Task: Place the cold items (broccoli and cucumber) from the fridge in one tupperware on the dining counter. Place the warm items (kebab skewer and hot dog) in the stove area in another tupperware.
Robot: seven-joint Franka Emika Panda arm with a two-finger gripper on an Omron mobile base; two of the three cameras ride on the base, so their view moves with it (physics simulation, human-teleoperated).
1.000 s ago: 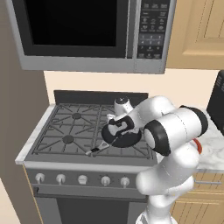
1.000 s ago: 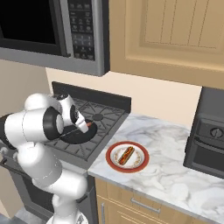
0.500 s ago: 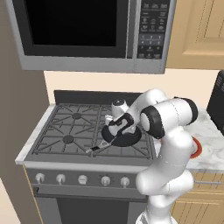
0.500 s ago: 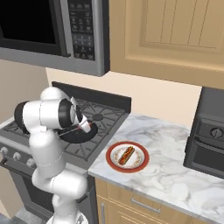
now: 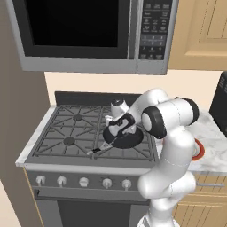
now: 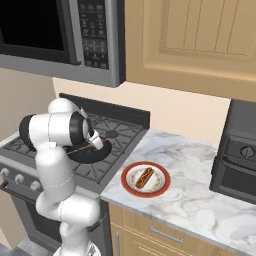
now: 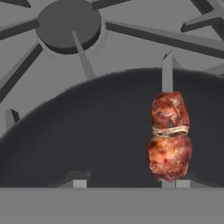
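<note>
The kebab skewer (image 7: 169,135), two browned meat chunks on a thin stick, lies in a black pan (image 7: 100,131) on the stove's front right burner. My gripper (image 7: 127,183) hangs just over the pan, its fingertips (image 7: 79,183) apart, and the meat sits right at the right-hand tip with the stick just inside the gap between them. From the base, the gripper (image 5: 116,133) points down into the pan (image 5: 126,141). The hot dog (image 6: 145,177) lies on a red-rimmed plate (image 6: 128,184) on the marble counter right of the stove. Broccoli, cucumber and tupperware are out of view.
The pan's handle (image 5: 95,150) sticks out toward the stove's front edge. A microwave (image 5: 88,31) hangs above the stove (image 5: 71,133). A dark toaster oven (image 6: 237,150) stands at the counter's right end. Wooden cabinets are above.
The arm's elbow has swung up and over the stove, closer to the hand. The hand has stayed low over the pan.
</note>
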